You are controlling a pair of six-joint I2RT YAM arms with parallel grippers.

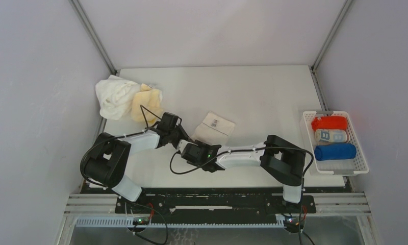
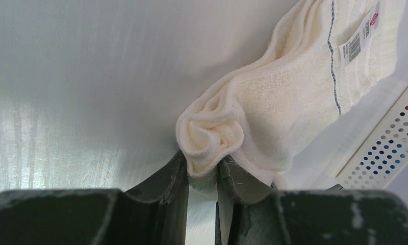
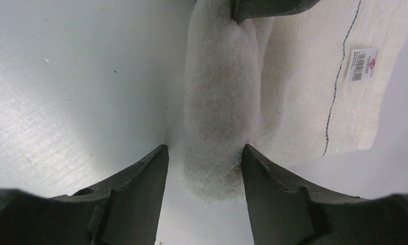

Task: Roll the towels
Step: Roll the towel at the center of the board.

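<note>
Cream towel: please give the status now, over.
Left pincer shut on the rolled end. Right pincer open, astride the roll. Cream towel part rolled. Basket stands aside.

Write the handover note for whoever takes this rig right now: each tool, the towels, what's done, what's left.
Left tool: shut on the rolled end of the cream towel.
Right tool: open, jaws either side of the roll's other end.
That towel is partly rolled, mid-table; the rest lies flat.
Done: red roll, patterned roll and blue roll lie in the basket.
Left: finish this roll, then the white towel and yellow towel, crumpled at the far left corner.
</note>
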